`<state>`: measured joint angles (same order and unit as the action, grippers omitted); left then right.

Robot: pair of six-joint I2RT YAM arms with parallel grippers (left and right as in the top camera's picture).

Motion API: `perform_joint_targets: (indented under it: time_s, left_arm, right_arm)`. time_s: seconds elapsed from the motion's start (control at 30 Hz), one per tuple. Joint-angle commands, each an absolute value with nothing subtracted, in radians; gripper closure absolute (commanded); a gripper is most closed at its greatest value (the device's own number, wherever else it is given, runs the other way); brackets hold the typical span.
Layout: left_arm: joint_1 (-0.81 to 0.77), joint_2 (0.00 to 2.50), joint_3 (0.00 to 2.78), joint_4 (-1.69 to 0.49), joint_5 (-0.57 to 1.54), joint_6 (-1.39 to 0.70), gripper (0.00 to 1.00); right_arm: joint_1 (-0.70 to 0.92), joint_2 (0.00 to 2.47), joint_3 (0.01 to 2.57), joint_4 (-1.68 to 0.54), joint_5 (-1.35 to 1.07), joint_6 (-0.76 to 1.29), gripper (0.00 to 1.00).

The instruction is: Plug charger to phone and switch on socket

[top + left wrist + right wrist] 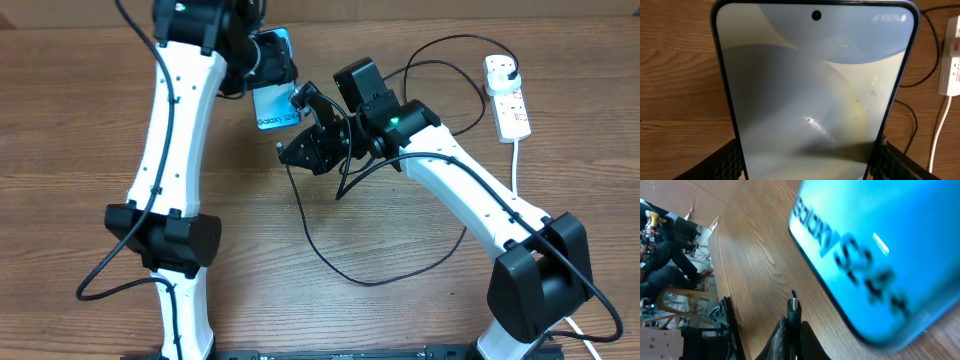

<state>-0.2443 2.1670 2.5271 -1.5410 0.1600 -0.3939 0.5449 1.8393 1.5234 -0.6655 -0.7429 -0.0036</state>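
The phone [275,103] is held off the table at the back centre by my left gripper [262,62], which is shut on its two long sides; its pale screen [815,90] fills the left wrist view and its "Galaxy S24+" back shows in the right wrist view. My right gripper [300,150] is shut on the charger's black connector [793,311], tip pointing up, just below the middle of the phone's bottom edge, not touching it. The thin black cable [330,250] loops over the table to a white plug [508,70] in the socket [508,98] at the back right.
The socket's thick white lead [517,170] runs toward the front right; it also shows in the left wrist view [939,135]. Both arm bases stand at the front edge. The right wrist view shows people and chairs [665,255] beyond the table edge.
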Motion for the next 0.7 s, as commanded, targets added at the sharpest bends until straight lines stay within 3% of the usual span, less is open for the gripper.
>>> perform_joint_targets:
  time_s: [0.0,0.67]
  left_arm:
    - [-0.238,2.138,2.553,-1.533,0.123,-0.431,0.96]
    - [-0.228,2.138,2.553,-1.483,0.204,-0.480,0.96]
  right_arm:
    - [0.548,1.818,1.547,-0.651,-0.737,-0.005,0.96]
    - [0.484,1.818,1.544,-0.535,-0.816,0.163,0.96]
